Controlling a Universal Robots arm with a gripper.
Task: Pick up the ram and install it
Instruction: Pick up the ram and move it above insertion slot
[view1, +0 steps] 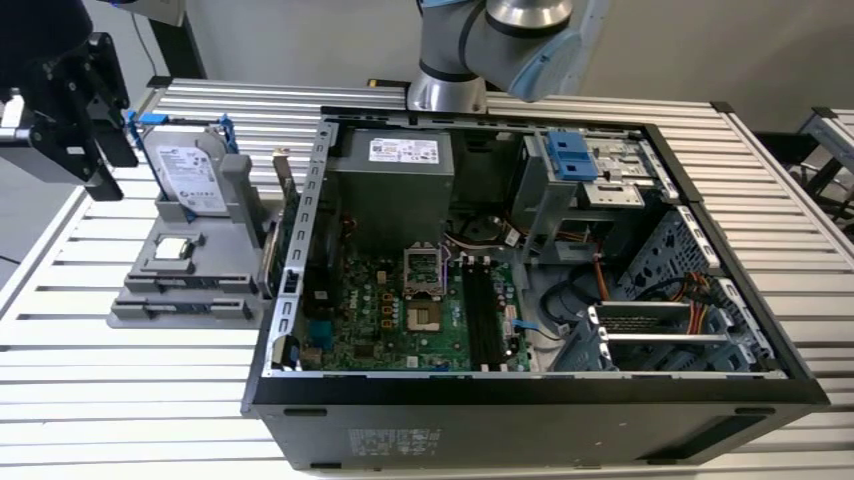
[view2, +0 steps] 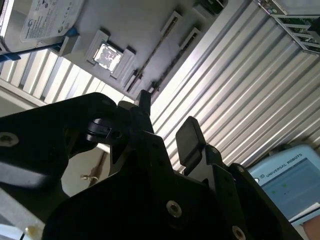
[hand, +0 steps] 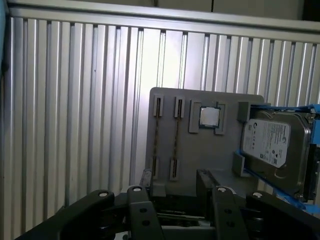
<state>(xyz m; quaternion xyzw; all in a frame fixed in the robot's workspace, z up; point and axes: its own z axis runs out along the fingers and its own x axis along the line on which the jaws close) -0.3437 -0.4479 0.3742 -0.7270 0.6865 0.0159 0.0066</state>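
First wrist view: the ram (hand: 157, 139), a long, narrow dark circuit-board stick seen edge-on, stands in a slot of the grey moulded holder (hand: 200, 155). A second stick of the same kind (hand: 176, 140) sits in the parallel slot just beside it. On the same holder, the small square silver processor chip (hand: 209, 116) lies in a recess next to the slots. Beyond the chip, the silver-labelled hard drive with blue brackets (hand: 270, 142) leans in its cradle at the far end of the holder.

The black two-fingered hand (hand: 175, 182) hangs over the slot end of the holder. Its fingers (hand: 146, 179) are spread apart, released, with nothing between them and clear of the ram.

The holder rests on the ribbed aluminium table (hand: 75, 100). In the exterior view, the open black computer case (view1: 534, 420) lies beside the holder, on the exterior view's right, with its green motherboard (view1: 380, 315) exposed.
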